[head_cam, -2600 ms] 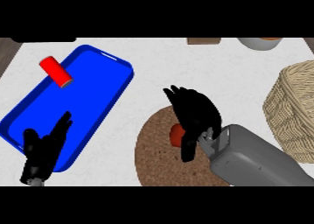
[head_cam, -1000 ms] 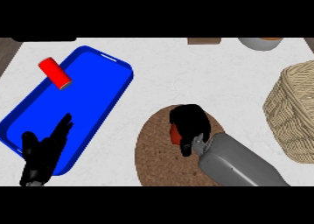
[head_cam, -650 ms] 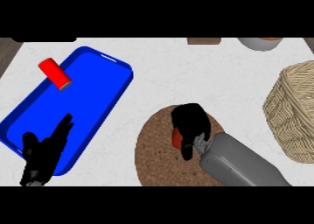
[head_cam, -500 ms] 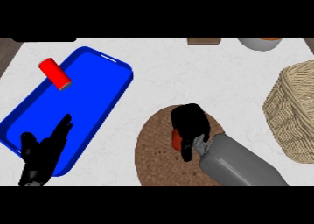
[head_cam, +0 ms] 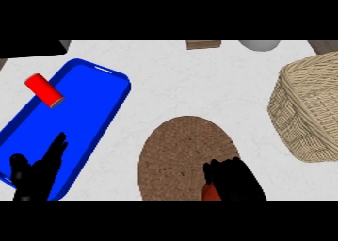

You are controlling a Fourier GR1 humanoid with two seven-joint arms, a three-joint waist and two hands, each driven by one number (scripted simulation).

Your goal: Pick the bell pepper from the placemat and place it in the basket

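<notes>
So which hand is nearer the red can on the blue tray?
Left. The left hand rests open over the blue tray's near end, below the red can. The right hand is far across, curled on the bell pepper above the placemat.

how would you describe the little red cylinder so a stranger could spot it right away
Start at the big blue tray on the left of the white counter. Follow the tray's left rim toward its far end, and the red cylinder lies there tilted, across the rim. It is the only bright red thing on that side, far from the round brown placemat and the wicker basket.
</notes>
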